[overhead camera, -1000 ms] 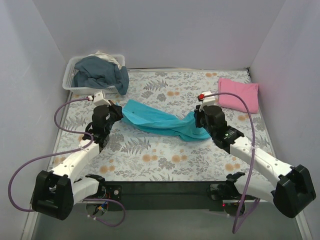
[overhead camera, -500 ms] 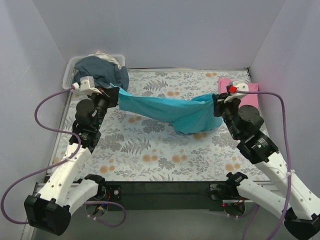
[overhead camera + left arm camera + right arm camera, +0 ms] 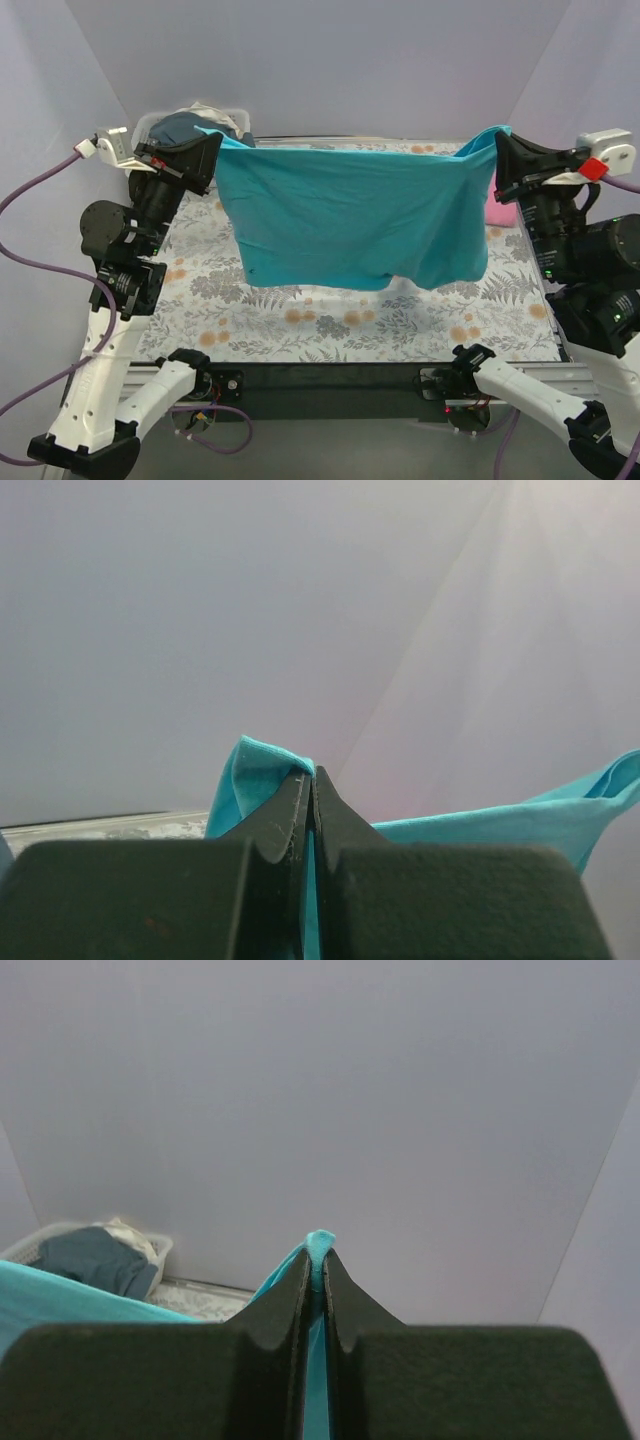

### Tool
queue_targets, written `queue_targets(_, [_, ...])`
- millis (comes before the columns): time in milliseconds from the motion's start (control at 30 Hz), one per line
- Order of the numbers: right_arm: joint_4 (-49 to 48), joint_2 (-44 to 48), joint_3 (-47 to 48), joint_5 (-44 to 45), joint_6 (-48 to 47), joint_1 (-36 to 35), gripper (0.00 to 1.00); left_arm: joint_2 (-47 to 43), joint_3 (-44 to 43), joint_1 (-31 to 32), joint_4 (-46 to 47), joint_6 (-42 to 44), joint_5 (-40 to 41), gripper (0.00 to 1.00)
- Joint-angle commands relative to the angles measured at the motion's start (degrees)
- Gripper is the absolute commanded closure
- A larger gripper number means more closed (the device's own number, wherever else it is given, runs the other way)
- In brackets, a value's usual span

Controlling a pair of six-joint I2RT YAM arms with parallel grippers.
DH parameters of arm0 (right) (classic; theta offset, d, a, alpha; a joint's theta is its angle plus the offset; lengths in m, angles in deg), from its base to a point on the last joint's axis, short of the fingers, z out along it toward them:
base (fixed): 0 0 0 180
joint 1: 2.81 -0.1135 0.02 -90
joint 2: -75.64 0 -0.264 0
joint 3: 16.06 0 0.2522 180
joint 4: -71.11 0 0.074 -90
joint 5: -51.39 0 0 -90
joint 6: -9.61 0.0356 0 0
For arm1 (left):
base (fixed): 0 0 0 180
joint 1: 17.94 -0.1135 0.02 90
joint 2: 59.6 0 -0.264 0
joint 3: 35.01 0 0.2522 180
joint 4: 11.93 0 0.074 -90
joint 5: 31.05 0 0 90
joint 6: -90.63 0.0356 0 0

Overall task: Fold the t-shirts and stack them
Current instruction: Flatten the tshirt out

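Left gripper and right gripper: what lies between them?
The turquoise t-shirt, held up and spread, one corner pinched by the left gripper, the other by the right gripper. The top external view shows it.

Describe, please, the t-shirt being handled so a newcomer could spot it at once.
Above the floral table, the turquoise t-shirt hangs spread between the left gripper and right gripper. Unlike the pink t-shirt lying far right, it is airborne and unfolded.

Clear bin (image 3: 143, 124) is sitting at far-left corner of floral table cover (image 3: 330, 318), holding dark blue garment (image 3: 183, 128); white cloth (image 3: 207, 108) is bunching on top.
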Motion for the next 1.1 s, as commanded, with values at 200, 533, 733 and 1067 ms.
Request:
queue_targets(200, [-1.02, -2.73, 2.44, 1.22, -3.84, -0.19, 0.99, 1.01, -1.52, -0.32, -2.92, -1.47, -3.57, 1.0])
queue_targets(533, [-10.52, -14.58, -4.43, 0.99, -3.07, 5.95, 0.99, 23.06, -3.79, -0.76, 0.15, 3.45, 4.96, 1.0])
queue_targets(733, [-14.3, -28.29, 5.55, -11.85, 0.12, 17.91, 0.99, 38.79, -16.25, -4.62, 3.5, 4.16, -1.0, 1.0])
queue_targets(1067, [-14.3, -39.39, 29.06, -15.9, -5.24, 18.45, 0.99, 49.89, -40.37, -6.83, 6.03, 7.32, -10.25, 1.0])
